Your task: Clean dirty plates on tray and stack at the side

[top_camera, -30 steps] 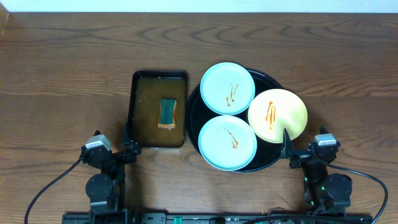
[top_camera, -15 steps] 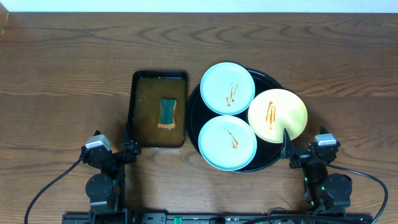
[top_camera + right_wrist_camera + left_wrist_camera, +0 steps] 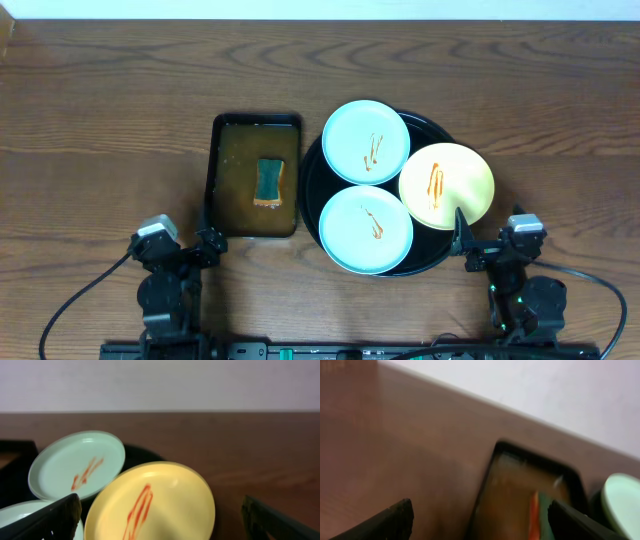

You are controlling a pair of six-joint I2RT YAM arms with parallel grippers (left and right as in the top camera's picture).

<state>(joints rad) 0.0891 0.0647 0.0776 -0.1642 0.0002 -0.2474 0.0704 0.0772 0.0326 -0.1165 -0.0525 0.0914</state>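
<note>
The pale yellow round plastic plate (image 3: 447, 185) is sitting at the right side of the large round glossy black tray (image 3: 312, 185), overhanging its raised rim and tilting a little. It is carrying an orange-brown sauce streak. Two pale mint-blue round plastic plates are lying on the same tray, the far one (image 3: 366, 141) poking past the back rim and the near one (image 3: 366, 230) filling the front. Both are streaked with sauce too. None has been moved to the side yet.

Being round, the plates are offering no long axis, so any reachable rim edge would probably serve for a grasp. The right gripper (image 3: 485, 240) is waiting just in front of the tray, with the yellow plate directly ahead of its jaws and nearest to it. Its wrist view is showing that plate centred between the two fingers. Those jaws are standing wide apart with nothing between them. This arm looks the better placed for the first pick.

The rectangular black pan (image 3: 214, 180) is lying just left of the tray and holding brownish water, with a green sponge (image 3: 269, 182) resting in it. The left gripper (image 3: 185, 245) is hovering in front of that pan's near left corner, its jaws also spread and holding nothing. Everything is resting on the brown wooden table (image 3: 100, 100).
</note>
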